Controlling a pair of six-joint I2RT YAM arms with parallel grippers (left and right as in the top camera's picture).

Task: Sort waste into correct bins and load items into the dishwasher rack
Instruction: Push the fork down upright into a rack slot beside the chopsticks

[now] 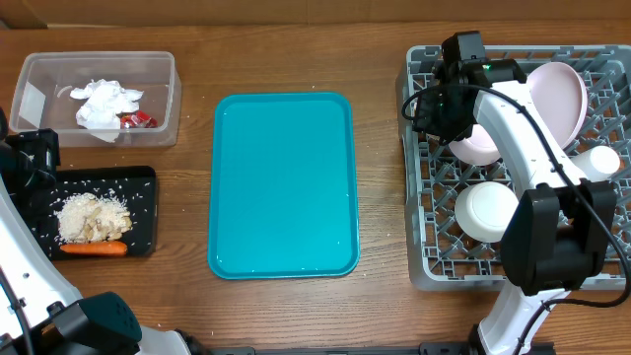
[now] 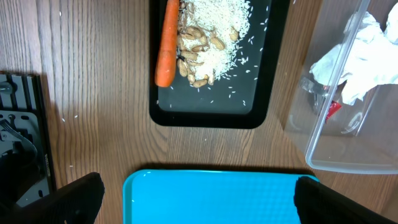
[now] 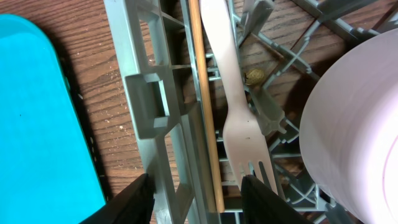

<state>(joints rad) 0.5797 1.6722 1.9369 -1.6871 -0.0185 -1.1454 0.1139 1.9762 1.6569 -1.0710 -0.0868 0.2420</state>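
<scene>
The grey dishwasher rack (image 1: 434, 268) at the right holds a leaning pale pink plate (image 1: 557, 94), two bowls (image 1: 486, 210) (image 1: 471, 148) and a cup (image 1: 596, 160). My right gripper (image 1: 426, 106) hovers over the rack's left wall (image 3: 149, 99). Its jaws (image 3: 200, 199) stand apart astride that wall and grip nothing. The white fork (image 3: 233, 93) lies in the rack, with its tines at the right fingertip (image 3: 267, 199). The clear tub (image 1: 168, 99) holds napkins (image 1: 106, 102) and a red wrapper (image 1: 138, 120). Food scraps (image 1: 91, 219) and a carrot (image 1: 94, 249) lie on the black tray (image 1: 99, 177). My left gripper (image 2: 202, 202) is wide open.
The teal tray (image 1: 284, 187) lies bare in the middle, and its edge (image 2: 211, 199) shows between my left fingers. A thin wooden stick (image 3: 205, 106) lies along the rack wall beside the fork. A small beige scrap (image 3: 254, 76) sits under the rack's grid.
</scene>
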